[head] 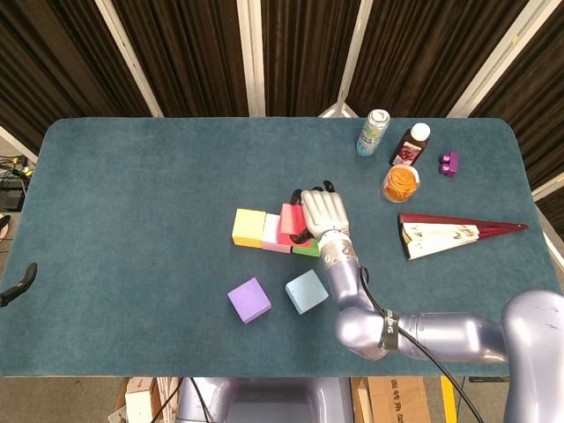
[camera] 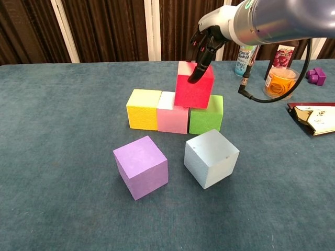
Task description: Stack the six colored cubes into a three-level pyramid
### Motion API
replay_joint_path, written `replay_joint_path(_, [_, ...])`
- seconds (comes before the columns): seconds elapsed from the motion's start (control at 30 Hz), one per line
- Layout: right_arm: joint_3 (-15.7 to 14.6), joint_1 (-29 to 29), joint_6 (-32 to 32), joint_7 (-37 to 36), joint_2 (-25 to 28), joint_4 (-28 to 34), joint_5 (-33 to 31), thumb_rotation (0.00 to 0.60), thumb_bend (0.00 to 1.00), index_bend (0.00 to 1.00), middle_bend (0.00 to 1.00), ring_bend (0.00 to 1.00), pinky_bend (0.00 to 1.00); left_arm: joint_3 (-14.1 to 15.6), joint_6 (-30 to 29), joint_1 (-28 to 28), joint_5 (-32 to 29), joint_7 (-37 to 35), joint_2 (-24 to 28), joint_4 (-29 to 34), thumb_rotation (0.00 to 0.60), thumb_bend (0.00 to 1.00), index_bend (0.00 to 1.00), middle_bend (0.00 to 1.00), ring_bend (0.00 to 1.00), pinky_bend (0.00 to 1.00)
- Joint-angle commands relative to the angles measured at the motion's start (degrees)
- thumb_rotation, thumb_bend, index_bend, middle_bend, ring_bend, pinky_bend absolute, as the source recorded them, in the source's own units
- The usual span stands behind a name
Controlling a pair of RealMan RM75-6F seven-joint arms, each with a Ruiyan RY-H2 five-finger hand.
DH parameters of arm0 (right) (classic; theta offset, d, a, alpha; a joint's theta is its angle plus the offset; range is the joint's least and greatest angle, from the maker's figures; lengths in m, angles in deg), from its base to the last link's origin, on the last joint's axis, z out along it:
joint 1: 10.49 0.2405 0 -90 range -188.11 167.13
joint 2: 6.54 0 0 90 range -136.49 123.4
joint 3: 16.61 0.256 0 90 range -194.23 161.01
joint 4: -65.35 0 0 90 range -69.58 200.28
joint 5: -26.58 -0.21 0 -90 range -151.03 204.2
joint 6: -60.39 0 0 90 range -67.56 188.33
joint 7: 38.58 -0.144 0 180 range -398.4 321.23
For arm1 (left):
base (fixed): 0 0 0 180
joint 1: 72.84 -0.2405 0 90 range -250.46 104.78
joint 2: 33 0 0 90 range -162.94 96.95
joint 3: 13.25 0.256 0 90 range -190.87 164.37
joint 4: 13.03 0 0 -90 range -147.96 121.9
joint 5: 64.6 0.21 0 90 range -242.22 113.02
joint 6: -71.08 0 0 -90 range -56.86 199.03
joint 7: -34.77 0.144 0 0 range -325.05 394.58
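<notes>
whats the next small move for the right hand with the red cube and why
Probably ease the red cube straight down and let go. The right hand holds it over the seam between the pink cube and green cube, about where a second-level block belongs. Whether it already rests on them is unclear.

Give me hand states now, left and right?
Left hand: open and empty.
Right hand: holding the red cube, low over the pink cube and green cube.
</notes>
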Motion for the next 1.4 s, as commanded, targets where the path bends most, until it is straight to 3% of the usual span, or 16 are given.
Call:
replay_joint_path(0.03, [-0.1,-0.3,0.1,-0.2,-0.5,-0.3,0.8,0.600,0.24,0.40,0.41,0.22,0.00,0.0,0.0,0.0,0.0,0.2,-0.1,0.0,0.600,0.35,0.15,0.03,0.00,0.00])
replay_joint_path(1.4, [0.7,-2.1,0.7,0.0,-3.4,-3.0,4.0,0.600,0.24,0.40,0.38,0.22,0.00,-0.7,0.0,-0.2,-0.9,0.4,-0.2,0.1,0.600,0.35,0.15,0.03,0.00,0.00])
